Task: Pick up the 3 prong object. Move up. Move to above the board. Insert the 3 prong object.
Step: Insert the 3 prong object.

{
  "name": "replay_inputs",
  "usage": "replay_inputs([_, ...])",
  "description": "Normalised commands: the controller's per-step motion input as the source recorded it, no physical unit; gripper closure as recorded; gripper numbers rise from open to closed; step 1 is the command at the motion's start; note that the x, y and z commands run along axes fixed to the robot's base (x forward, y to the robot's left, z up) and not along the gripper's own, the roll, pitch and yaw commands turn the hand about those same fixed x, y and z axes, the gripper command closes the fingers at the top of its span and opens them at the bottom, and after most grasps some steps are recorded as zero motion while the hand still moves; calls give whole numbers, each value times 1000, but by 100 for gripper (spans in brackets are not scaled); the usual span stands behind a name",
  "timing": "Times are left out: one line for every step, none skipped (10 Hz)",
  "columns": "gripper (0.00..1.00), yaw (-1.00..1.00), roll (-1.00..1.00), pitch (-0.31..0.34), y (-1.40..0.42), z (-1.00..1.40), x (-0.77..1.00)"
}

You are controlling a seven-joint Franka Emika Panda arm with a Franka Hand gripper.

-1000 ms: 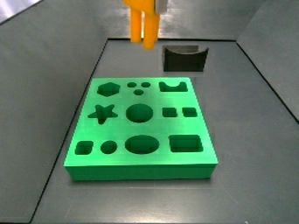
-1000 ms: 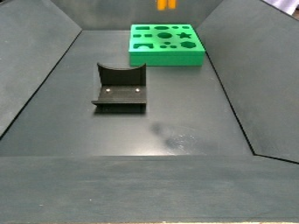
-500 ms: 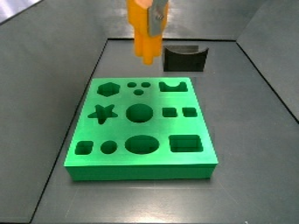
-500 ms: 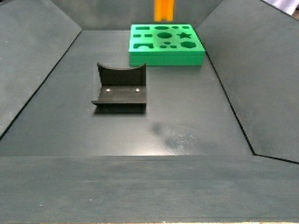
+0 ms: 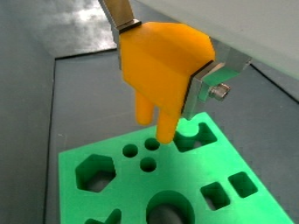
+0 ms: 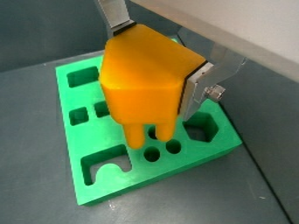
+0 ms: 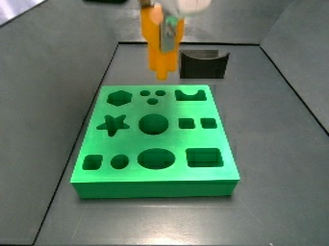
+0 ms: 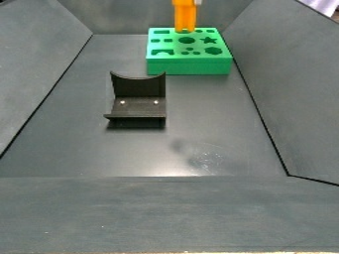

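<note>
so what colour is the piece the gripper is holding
Orange-yellow. The 3 prong object held by the gripper above the green board shows best in a wrist view.

The 3 prong object [image 8: 184,14] hangs over the board [image 8: 189,52], apparently apart; the fixture [image 8: 137,99] stands nearer

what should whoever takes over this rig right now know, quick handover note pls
Tool: shut on the 3 prong object, hanging above the board's far end; silver fingers show at the block's sides in both wrist views.
3 prong object: upright, prongs down, tips beside the three small round holes in both wrist views, not yet in them.
Board: flat on the floor, all cut-outs empty.
Dark block with a curved notch: apart from the board, untouched.
Done: pick, lift, move above the board.
Left: line the prongs up with the three holes, lower, insert, release.
</note>
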Motion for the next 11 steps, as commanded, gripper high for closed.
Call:
replay_inputs([100, 0, 49, -76, 31, -366, 0])
replay_inputs([100, 0, 71, -49, 43, -354, 0])
replay_inputs([100, 0, 61, -46, 40, -320, 0])
replay_inputs([100, 0, 64, -46, 31, -306, 0])
replay_inputs([100, 0, 77, -30, 34, -269, 0])
replay_inputs([100, -37, 64, -26, 17, -191, -49])
replay_inputs([100, -49, 47, -21, 11, -166, -49])
replay_inputs([100, -49, 41, -30, 9, -177, -49])
replay_inputs([100, -51, 29, -34, 17, -160, -60])
replay_inputs([100, -51, 13, -43, 3, -160, -54])
replay_inputs([100, -54, 0, -50, 0, -151, -40])
